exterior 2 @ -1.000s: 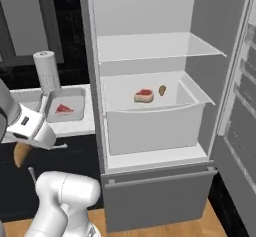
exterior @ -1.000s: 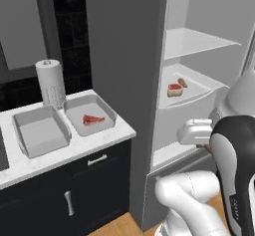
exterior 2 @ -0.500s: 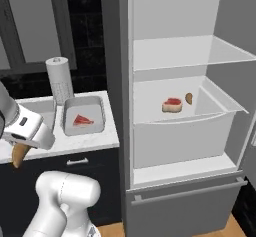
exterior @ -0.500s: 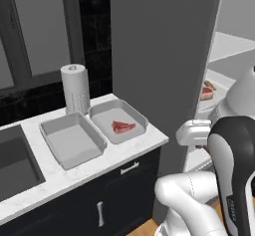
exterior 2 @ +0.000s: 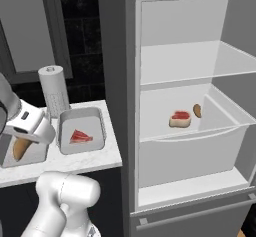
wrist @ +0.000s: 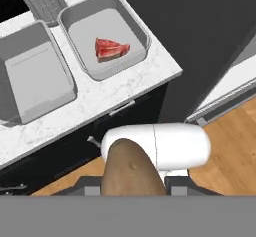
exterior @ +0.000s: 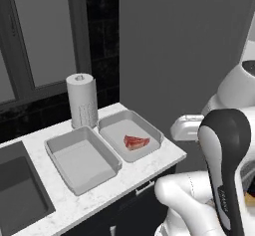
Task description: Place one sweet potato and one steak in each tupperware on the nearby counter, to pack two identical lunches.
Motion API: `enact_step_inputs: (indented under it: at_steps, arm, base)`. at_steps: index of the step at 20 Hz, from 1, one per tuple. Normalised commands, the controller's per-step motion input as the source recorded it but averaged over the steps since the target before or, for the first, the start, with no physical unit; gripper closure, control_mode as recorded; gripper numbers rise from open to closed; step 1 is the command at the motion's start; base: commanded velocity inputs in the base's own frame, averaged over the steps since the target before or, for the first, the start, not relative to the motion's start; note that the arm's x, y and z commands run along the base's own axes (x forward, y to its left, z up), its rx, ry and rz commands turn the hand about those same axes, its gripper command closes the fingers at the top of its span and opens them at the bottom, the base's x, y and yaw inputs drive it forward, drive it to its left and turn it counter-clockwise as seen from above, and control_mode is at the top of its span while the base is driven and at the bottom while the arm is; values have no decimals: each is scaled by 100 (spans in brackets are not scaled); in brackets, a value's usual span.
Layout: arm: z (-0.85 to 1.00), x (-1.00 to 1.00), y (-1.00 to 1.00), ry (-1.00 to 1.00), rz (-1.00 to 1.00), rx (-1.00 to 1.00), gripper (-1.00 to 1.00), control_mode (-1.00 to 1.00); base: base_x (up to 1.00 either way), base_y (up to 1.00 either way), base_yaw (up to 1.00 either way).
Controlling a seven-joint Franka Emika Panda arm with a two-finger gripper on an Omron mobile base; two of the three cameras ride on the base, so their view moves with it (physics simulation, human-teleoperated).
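**Already gripped: a sweet potato in front of the counter**

Right now the gripper pinches a brown sweet potato between its two fingers; the hand view shows the tuber rising between the tips. From the right base view that same sweet potato hangs below the white hand, in front of the nearer tub.

Everything else can be placed from the paper towel roll, which stands upright at the back of the white marble counter. Just in front of the roll sit two light-grey tupperware tubs, side by side and touching or nearly so. The tupperware on the fridge side holds one red steak, lying flat near its middle. The other tupperware, on the sink side, has nothing in it. Beyond that tub, farther from the roll, the dark sink basin is cut into the counter.

On the far side of the roll from the sink stands the fridge, door open. On its lower shelf lies a second steak, with a second sweet potato just beside it, toward the back.

Below the counter run black cabinet fronts with a silver handle.
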Motion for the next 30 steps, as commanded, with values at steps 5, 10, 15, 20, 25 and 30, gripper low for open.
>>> enact_step_inputs:
  at_steps: [5,10,15,20,25,30]
  arm:
    - [0,95,26,0,-1,-7,100,-100]
    - [-1,100,15,0,0,-6,100,-100]
    - [-51,100,2,4,0,-1,100,-100]
    - [-100,97,14,-3,0,0,100,-100]
    - [-92,70,37,-17,1,0,100,-100]
    - [-67,64,30,-20,7,1,100,-100]
  base:
    - [0,0,0]
    - [0,0,0]
    - [0,0,0]
    - [0,0,0]
    - [0,0,0]
    - [0,0,0]
